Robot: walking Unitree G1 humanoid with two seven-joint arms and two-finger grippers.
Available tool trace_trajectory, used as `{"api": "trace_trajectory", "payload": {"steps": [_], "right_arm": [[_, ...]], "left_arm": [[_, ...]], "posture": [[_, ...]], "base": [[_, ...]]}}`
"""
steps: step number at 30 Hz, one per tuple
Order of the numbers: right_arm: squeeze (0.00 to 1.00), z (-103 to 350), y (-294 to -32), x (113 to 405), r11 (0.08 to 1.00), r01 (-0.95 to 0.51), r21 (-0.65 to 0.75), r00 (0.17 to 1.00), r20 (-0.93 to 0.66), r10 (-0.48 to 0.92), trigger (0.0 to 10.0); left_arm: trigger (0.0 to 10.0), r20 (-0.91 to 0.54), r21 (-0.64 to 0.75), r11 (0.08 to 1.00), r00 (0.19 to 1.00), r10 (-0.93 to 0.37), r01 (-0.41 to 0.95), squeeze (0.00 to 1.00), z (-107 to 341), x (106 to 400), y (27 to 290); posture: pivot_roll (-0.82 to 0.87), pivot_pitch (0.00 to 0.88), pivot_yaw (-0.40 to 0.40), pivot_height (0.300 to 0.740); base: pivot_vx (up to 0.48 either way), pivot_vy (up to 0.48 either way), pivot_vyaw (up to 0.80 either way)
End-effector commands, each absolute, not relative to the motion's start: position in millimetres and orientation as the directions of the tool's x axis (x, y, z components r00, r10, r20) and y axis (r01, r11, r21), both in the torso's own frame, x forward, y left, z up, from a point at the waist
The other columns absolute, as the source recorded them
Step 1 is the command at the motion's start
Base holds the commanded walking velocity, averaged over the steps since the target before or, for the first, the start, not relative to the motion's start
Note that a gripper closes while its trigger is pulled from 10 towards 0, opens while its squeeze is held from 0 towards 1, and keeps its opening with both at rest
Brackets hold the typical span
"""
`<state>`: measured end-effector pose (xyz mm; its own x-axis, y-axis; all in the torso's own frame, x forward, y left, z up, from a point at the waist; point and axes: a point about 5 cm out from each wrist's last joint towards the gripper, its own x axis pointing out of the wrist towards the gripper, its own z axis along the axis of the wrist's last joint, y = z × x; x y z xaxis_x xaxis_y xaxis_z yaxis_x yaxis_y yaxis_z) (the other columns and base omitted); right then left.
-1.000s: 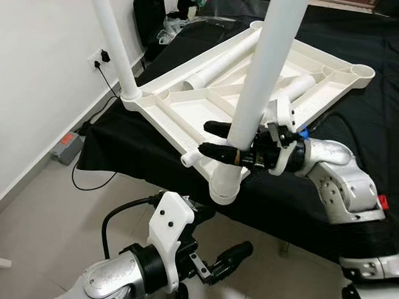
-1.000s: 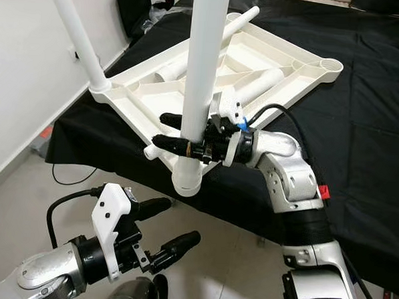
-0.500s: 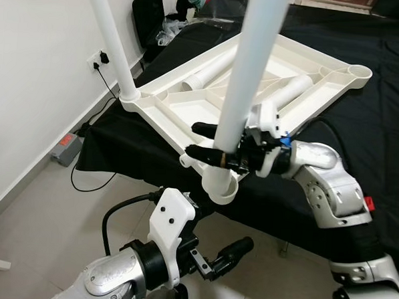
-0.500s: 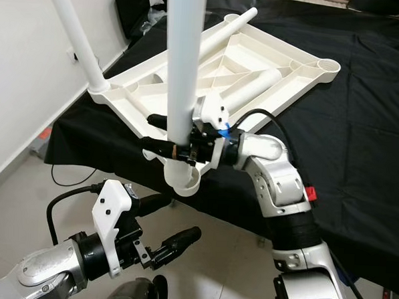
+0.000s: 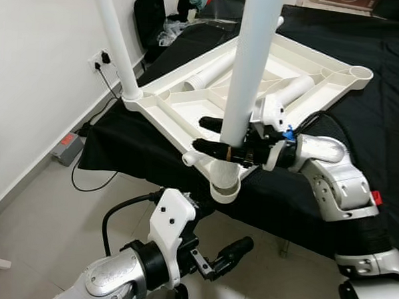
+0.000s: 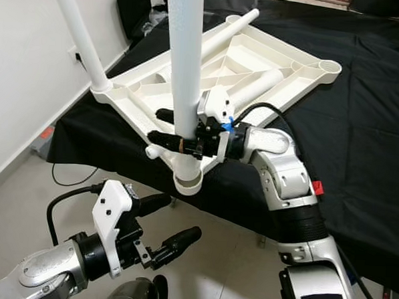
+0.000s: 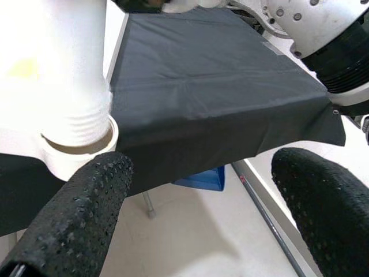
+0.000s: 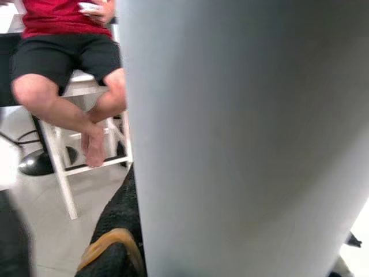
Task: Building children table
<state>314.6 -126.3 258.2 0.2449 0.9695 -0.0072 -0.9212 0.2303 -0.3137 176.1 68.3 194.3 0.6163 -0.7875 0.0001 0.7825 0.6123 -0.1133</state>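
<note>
- Since the legs go in from underneath, the white table top (image 5: pixel 188 109) lies upside down on the black cloth (image 5: pixel 364 71), ribbed underside up, with its near corner hanging past the cloth's edge so the corner socket (image 5: pixel 224 184) can be reached from the robot's side.
- Black cloth covers a low platform; probably there to keep the plastic from scuffing and sliding while legs get pushed in.
- One leg at the far left corner (image 5: pixel 118 41) stands seated in its socket, tilted a little away — that corner looks done.
- Second leg (image 5: pixel 247 71) stands near upright with its lower end inside the near corner socket; judging by the ribbed end showing at the socket rim in the left wrist view, it may not be fully home.
- Two more legs (image 5: pixel 210 70) lie loose in the underside compartments, parked within reach for the remaining corners.
- Right gripper (image 5: pixel 220 137) pinches the second leg just above the socket, one finger either side. A low grip gives control over tilt while pressing or twisting down.
- Left gripper (image 5: pixel 231 248) hangs below the cloth edge, over the floor, fingers spread wide and holding nothing; looks staged under the socket, not engaged.
- Person seated on a white chair (image 8: pixel 75 86) beyond the leg, well apart from the work.
</note>
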Motion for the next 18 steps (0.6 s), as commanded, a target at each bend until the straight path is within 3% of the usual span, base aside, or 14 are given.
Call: {"api": "trace_trajectory", "payload": {"steps": [1, 15, 18], "right_arm": [[0.0, 251, -129, 308, 0.193, -0.943, -0.271, 0.205, -0.019, 0.978, 10.0], [0.0, 243, -120, 301, 0.157, -0.955, -0.252, 0.166, -0.016, 0.986, 10.0], [0.0, 237, -118, 307, 0.198, -0.946, -0.258, 0.218, -0.053, 0.974, 10.0]], "left_arm": [[10.0, -0.017, -0.121, 0.614, 0.617, -0.787, 0.78, 0.0, 190, 175, 68], [10.0, -0.013, -0.119, 0.617, 0.62, -0.784, 0.778, 0.0, 191, 176, 68], [10.0, -0.014, -0.109, 0.625, 0.627, -0.779, 0.773, 0.0, 191, 177, 70]], "posture": [[0.19, 0.209, 0.048, 0.74], [0.19, 0.214, 0.046, 0.74], [0.19, 0.218, 0.047, 0.74]], "base": [[0.0, 0.0, 0.0], [0.0, 0.0, 0.0], [0.0, 0.0, 0.0]]}}
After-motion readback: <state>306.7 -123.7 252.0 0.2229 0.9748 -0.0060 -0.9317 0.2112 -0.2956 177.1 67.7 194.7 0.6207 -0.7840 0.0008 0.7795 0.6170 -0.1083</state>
